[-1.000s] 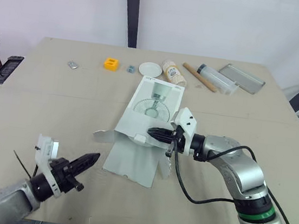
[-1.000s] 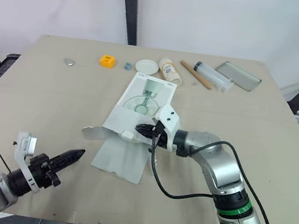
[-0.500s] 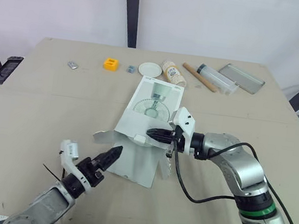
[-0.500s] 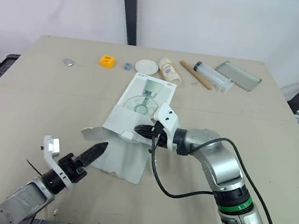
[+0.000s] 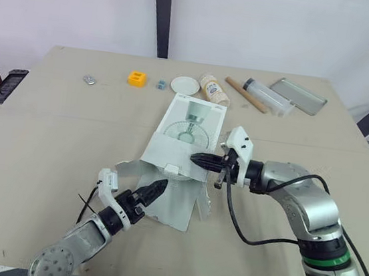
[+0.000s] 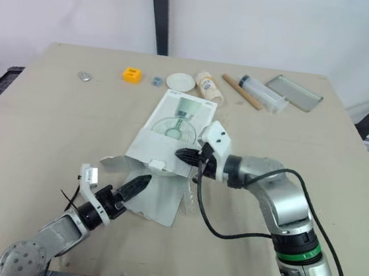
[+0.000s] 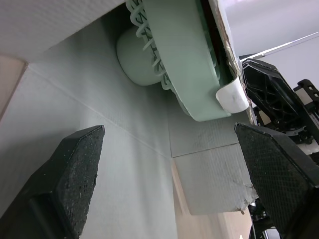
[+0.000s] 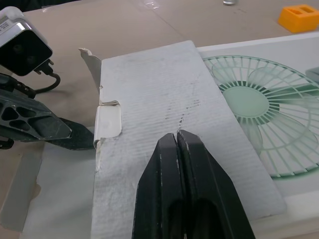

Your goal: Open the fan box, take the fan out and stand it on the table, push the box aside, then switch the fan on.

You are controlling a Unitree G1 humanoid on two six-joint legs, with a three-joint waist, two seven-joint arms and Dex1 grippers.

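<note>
The white fan box (image 5: 188,135) lies flat mid-table, a fan pictured on its lid. Its near end is open, with the flaps (image 5: 166,206) spread on the table. My left gripper (image 5: 154,189) rests over the near flap, pointing into the opening. Its fingers (image 7: 70,179) stand wide apart and open, with nothing between them. Inside the box mouth the pale green fan (image 7: 184,74) shows, grille and round base. My right gripper (image 5: 195,158) is shut, with its tips (image 8: 177,139) over the plain white near panel, back from its edge and the white tab (image 8: 108,127).
Along the far edge lie a small metal piece (image 5: 89,80), a yellow block (image 5: 136,78), a white lid (image 5: 186,84), a tipped cup (image 5: 215,89), a wooden stick (image 5: 246,95), a clear tube (image 5: 268,98) and a metal tray (image 5: 299,96). A dark handset (image 5: 6,84) sits at the left edge.
My left arm has swung in from the near left to the box's open end, and its gripper has opened. The right gripper, still shut, has shifted slightly right along the lid.
</note>
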